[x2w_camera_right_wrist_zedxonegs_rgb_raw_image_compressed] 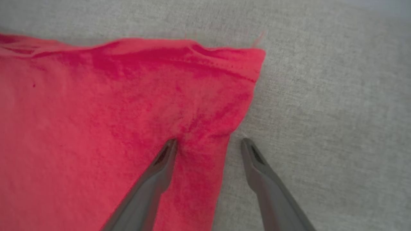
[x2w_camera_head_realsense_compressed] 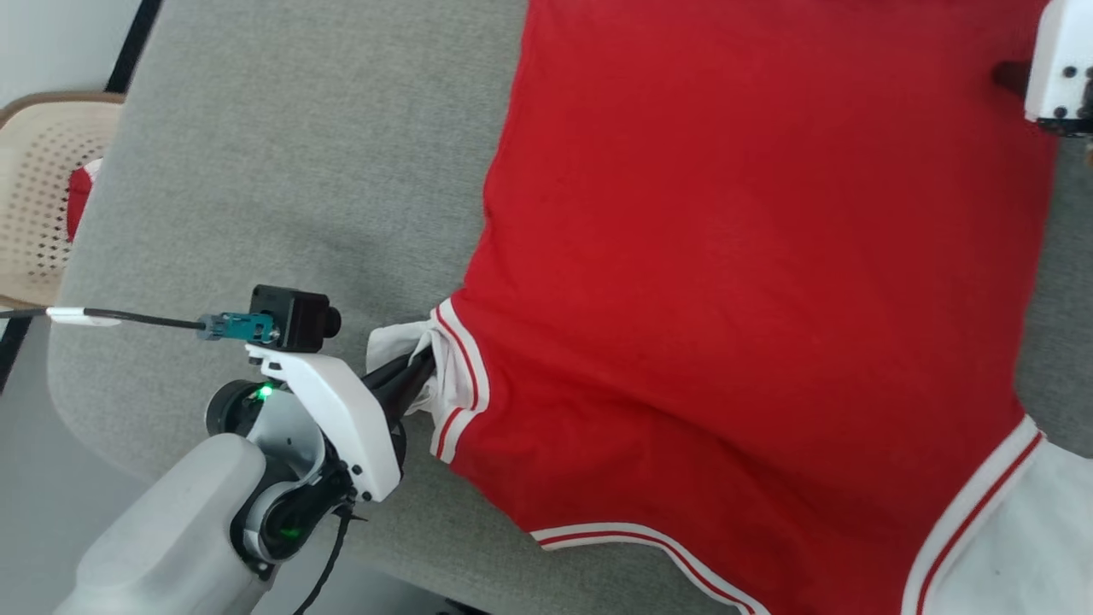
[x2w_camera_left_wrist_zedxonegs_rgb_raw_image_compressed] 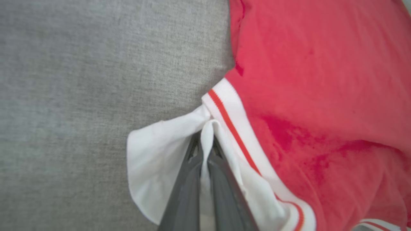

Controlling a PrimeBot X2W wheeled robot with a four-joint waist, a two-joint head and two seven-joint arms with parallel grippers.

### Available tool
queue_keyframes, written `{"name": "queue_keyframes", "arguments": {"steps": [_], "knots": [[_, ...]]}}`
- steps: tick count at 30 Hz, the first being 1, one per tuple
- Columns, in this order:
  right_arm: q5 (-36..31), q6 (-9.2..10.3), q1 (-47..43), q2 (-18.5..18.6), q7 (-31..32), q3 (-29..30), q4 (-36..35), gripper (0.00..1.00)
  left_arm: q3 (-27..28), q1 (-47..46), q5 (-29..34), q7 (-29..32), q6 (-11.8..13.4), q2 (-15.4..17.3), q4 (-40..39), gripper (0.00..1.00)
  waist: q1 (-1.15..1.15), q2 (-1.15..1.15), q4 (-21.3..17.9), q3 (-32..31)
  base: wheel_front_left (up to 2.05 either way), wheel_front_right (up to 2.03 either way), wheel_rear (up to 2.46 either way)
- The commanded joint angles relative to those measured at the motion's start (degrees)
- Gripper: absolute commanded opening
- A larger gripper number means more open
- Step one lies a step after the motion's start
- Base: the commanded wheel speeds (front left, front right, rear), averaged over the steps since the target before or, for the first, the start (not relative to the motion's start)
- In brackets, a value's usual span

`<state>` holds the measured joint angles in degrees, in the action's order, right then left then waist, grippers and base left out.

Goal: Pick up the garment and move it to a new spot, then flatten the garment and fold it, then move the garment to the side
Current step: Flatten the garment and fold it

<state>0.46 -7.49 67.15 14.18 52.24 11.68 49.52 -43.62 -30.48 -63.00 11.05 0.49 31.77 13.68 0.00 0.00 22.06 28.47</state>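
Two dark fingers (x2w_camera_left_wrist_zedxonegs_rgb_raw_image_compressed: 186,192) of the left gripper (x2w_camera_left_wrist_zedxonegs_rgb_raw_image_compressed: 205,141) are pressing together on a fold of white sleeve (x2w_camera_left_wrist_zedxonegs_rgb_raw_image_compressed: 154,160), the cloth bunching between them right beside the red-and-white trim (x2w_camera_left_wrist_zedxonegs_rgb_raw_image_compressed: 231,122). Part of the sleeve is spreading loose onto the grey surface (x2w_camera_head_realsense_compressed: 282,171) to one side of the fingers. In the head view this gripper is reaching in from the lower left, its white wrist and pale forearm trailing behind it toward the surface's near edge.

The right gripper (x2w_camera_right_wrist_zedxonegs_rgb_raw_image_compressed: 208,144) is standing wide, holding nothing. One fingertip (x2w_camera_right_wrist_zedxonegs_rgb_raw_image_compressed: 165,157) is sitting over red cloth and the other over bare grey just beside the cloth's edge, so the jaws are straddling that edge near a hem corner (x2w_camera_right_wrist_zedxonegs_rgb_raw_image_compressed: 253,61).

The garment (x2w_camera_head_realsense_compressed: 751,256) is lying spread on the surface, plain red side up, taking up the middle and right of the head view, with its second sleeve (x2w_camera_head_realsense_compressed: 1025,547) showing at the lower right. A beige perforated basket (x2w_camera_head_realsense_compressed: 43,188) is standing past the surface's left edge, with something red resting in it.
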Motion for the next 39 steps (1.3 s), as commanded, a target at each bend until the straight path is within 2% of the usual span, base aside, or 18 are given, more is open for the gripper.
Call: {"name": "queue_keyframes", "arguments": {"steps": [1,4,5,6,7,12,16,20,25,26,30,33,39], "knots": [[-1.78,0.00,-2.16,-0.35,1.76,0.26,3.07,1.00,-0.65,0.01,0.53,0.43,0.04,-0.26,1.63,0.00,0.00,0.00,0.78,0.61,0.00,0.00,0.00],[-5.37,0.01,-3.06,-0.02,4.39,1.33,7.41,1.00,-0.89,-0.52,0.39,0.18,-0.64,-1.05,3.23,0.00,0.00,0.00,1.32,0.85,0.00,0.00,0.00],[-6.21,0.01,-3.43,-0.10,5.31,1.02,8.64,0.78,-0.94,-0.68,0.30,0.25,-0.86,-1.28,3.79,0.00,0.00,0.00,1.38,0.89,0.00,0.00,0.00],[-6.40,0.01,-3.54,-0.23,5.34,0.90,9.32,0.11,-0.97,-0.90,0.22,0.23,-1.03,-1.50,4.26,0.00,0.00,0.00,1.39,0.92,0.00,0.00,0.00],[-6.55,0.00,-3.31,-0.04,5.12,1.35,9.77,0.00,-0.96,-1.06,0.15,0.14,-1.28,-1.68,4.74,0.00,0.00,0.00,1.34,0.92,0.00,0.00,0.00],[-5.97,0.01,-1.09,0.00,2.88,-0.88,9.89,0.00,-0.30,-1.44,-0.12,-0.58,-1.96,-1.17,6.73,0.00,0.00,0.00,-0.19,0.04,0.00,0.00,0.00],[-2.11,0.00,-0.54,-0.71,0.84,-5.89,8.81,0.00,0.59,-0.60,-0.58,-1.20,-1.92,0.07,7.07,0.00,0.00,0.00,-2.47,-1.47,0.00,0.00,0.00],[4.46,0.00,-2.45,-0.62,0.58,-12.32,6.21,0.00,1.53,0.68,-1.04,-1.60,-1.28,2.15,6.52,0.00,0.00,0.00,-5.19,-3.20,0.00,0.00,0.00],[14.47,0.00,-8.00,2.01,2.51,-20.30,-2.43,0.00,2.58,2.63,-1.66,-1.94,-0.22,4.63,4.56,0.00,0.00,0.00,-8.43,-5.25,0.00,0.00,0.00],[14.47,0.00,-8.00,2.01,2.51,-20.30,-2.43,0.00,2.58,2.63,-1.66,-1.94,-0.22,4.63,4.56,0.00,0.00,0.00,-8.43,-5.25,0.00,0.00,0.00],[21.98,0.00,-14.64,5.12,5.85,-24.46,-13.42,0.00,3.31,4.26,-2.37,-1.71,1.08,6.48,2.28,0.00,0.00,0.00,-10.82,-6.69,0.00,0.00,0.00],[25.98,0.00,-20.35,7.79,8.75,-25.50,-22.96,0.00,3.95,5.40,-3.07,-1.46,2.21,7.94,0.62,0.00,0.00,0.00,-12.30,-7.64,0.00,0.00,0.00],[29.93,0.00,-33.82,9.39,15.92,-21.13,-40.96,0.00,4.65,6.82,-3.43,-0.70,4.17,9.77,-2.41,0.00,0.00,0.00,-14.24,-8.66,0.00,0.00,0.00]]}}
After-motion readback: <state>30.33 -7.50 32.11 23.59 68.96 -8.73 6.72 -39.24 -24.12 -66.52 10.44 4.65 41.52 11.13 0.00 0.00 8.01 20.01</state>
